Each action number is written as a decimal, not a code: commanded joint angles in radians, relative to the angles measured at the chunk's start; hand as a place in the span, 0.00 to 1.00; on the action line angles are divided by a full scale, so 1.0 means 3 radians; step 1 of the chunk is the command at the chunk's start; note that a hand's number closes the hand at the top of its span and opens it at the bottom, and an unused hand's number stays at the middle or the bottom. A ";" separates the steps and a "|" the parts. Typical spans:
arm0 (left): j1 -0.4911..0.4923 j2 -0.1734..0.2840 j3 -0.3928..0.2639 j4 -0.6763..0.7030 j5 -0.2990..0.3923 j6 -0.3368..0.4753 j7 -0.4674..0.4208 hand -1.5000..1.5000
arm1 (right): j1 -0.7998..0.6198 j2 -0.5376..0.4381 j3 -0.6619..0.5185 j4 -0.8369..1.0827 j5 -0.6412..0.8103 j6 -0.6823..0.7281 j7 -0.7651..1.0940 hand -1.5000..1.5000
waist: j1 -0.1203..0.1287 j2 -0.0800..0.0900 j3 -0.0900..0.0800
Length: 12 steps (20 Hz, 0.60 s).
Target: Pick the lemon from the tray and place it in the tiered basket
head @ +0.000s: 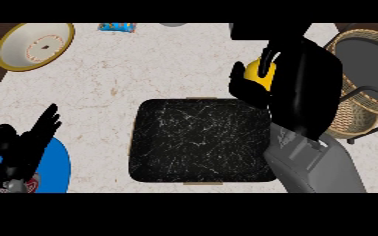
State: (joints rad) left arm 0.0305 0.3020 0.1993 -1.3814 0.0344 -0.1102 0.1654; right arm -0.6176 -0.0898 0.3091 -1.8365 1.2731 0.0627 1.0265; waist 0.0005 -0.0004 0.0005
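A yellow lemon (258, 73) shows between the curled fingers and thumb of my right hand (295, 82), which is shut on it. The hand holds it above the counter, just past the far right corner of the black marbled tray (199, 140). The tray itself lies in the middle with nothing on it. The wicker tiered basket (354, 80) stands at the right edge, beside the hand, partly hidden by it. My left hand (26, 142) rests open at the lower left, fingers up.
A yellow-rimmed bowl (35, 45) sits at the far left corner. A blue plate (53, 167) lies under my left hand. A small blue packet (118, 27) and a grey object (173, 24) lie at the far edge.
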 commanded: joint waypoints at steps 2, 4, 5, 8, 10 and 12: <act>-0.0031 -0.0026 0.0005 0.0161 -0.0051 -0.0005 -0.0126 0.50 | -0.0093 -0.0209 -0.0736 0.0432 -0.0435 -0.0472 -0.0507 1.00 | 0.0020 0.0018 0.0000; -0.0013 -0.0049 -0.0027 0.0008 -0.0024 0.0000 0.0022 0.50 | -0.0308 -0.0039 -0.0868 0.0388 -0.0657 -0.0568 -0.0506 1.00 | 0.0039 0.0013 0.0001; 0.0132 -0.0063 -0.0042 0.0075 -0.0092 -0.0015 -0.0213 0.50 | -0.0159 -0.0245 -0.1034 0.0350 -0.0830 -0.0630 -0.0780 1.00 | 0.0025 0.0012 0.0001; 0.0007 -0.0042 -0.0041 -0.0219 -0.0004 -0.0023 0.0217 0.50 | -0.0185 -0.0318 -0.1255 0.0614 -0.1113 -0.0649 -0.1023 1.00 | 0.0022 0.0003 0.0001; -0.0025 0.0008 0.0076 0.0163 0.0017 -0.0104 -0.0125 0.50 | -0.0452 -0.0298 -0.1352 0.1308 -0.1070 -0.1019 -0.1287 1.00 | 0.0049 0.0019 -0.0001; -0.0001 -0.0001 0.0073 0.0163 -0.0035 -0.0105 -0.0167 0.50 | -0.0486 -0.0465 -0.1458 0.1122 -0.1245 -0.0730 -0.1298 1.00 | 0.0019 0.0005 -0.0002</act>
State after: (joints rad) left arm 0.0283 0.2922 0.2029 -1.3670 0.0248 -0.1242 0.1509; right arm -0.7249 -0.1855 -0.0595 -1.5656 0.9694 -0.1566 0.7054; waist 0.0089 0.0026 0.0005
